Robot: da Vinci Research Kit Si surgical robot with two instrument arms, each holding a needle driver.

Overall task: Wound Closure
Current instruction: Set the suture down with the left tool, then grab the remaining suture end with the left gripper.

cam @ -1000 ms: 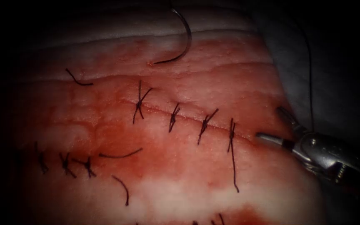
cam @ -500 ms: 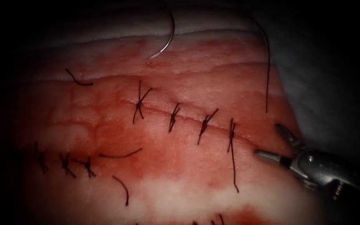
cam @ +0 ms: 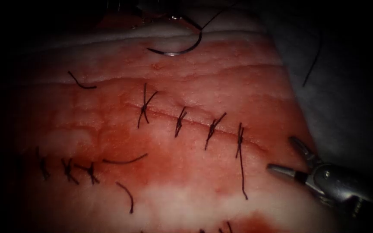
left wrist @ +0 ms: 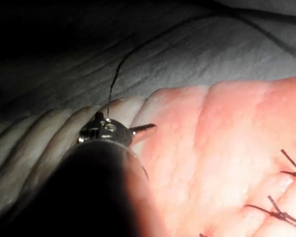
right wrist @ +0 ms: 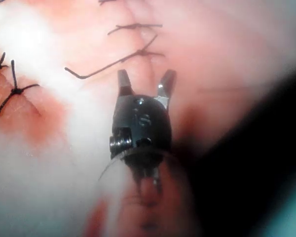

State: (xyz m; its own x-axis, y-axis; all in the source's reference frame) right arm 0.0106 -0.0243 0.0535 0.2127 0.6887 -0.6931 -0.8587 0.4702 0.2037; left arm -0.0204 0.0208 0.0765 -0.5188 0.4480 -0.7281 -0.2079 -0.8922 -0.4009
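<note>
The tissue (cam: pixel 186 172) has a slanting cut (cam: pixel 195 123) closed by several dark stitches. The curved needle (cam: pixel 175 51) lies at the tissue's far edge, beyond the cut's left end, not in the tissue. Its thread (cam: pixel 214 15) runs up and to the right. My left tool (cam: pixel 165 17) sits just above the needle; I cannot tell whether it holds it. In the left wrist view the left tool (left wrist: pixel 108 131) has thread (left wrist: pixel 113 84) rising from its head. My right tool (cam: pixel 282 154) hovers at the cut's right end, jaws open and empty, as the right wrist view (right wrist: pixel 145 81) confirms.
A second stitched row (cam: pixel 67 168) crosses the lower left of the tissue. Loose cut thread ends (cam: pixel 126 161) lie around it. The rightmost stitch has a long tail (cam: pixel 241 172). Grey cloth (cam: pixel 342 86) lies right of the tissue, with a stretch of thread (cam: pixel 311 69) on it.
The needle hung point-down at the far edge and now lies on its curve. The thread swung across the right side. The right tool slid down a little, jaws staying open.
</note>
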